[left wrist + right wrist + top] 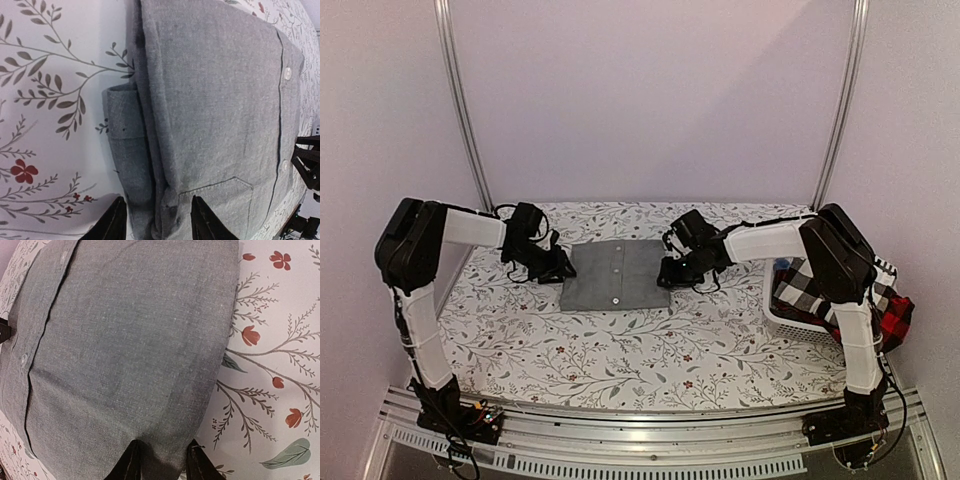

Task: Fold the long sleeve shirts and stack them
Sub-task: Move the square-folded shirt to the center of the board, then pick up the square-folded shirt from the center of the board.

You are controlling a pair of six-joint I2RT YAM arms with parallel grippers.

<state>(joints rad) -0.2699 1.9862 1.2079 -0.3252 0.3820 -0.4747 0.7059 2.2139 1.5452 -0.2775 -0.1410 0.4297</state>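
One of the long sleeve shirts, plain grey (616, 275), lies folded into a rectangle on the flowered table, button placket up. My left gripper (560, 268) is at its left edge. In the left wrist view this gripper (157, 222) stands open, its fingers (112, 222) straddling the shirt's folded edge (210, 100), where a sleeve fold (122, 120) sticks out sideways. My right gripper (668, 272) is at the shirt's right edge. In the right wrist view it (163, 462) is shut on the rounded fold of the grey shirt (130, 340), and cloth fills the gap between the fingers.
A white basket (788, 312) stands at the table's right edge, behind my right arm. It holds a black-and-white checked shirt (805, 285) and a red-and-black one (892, 318) that hangs over its side. Metal posts (465, 110) rise at the back corners.
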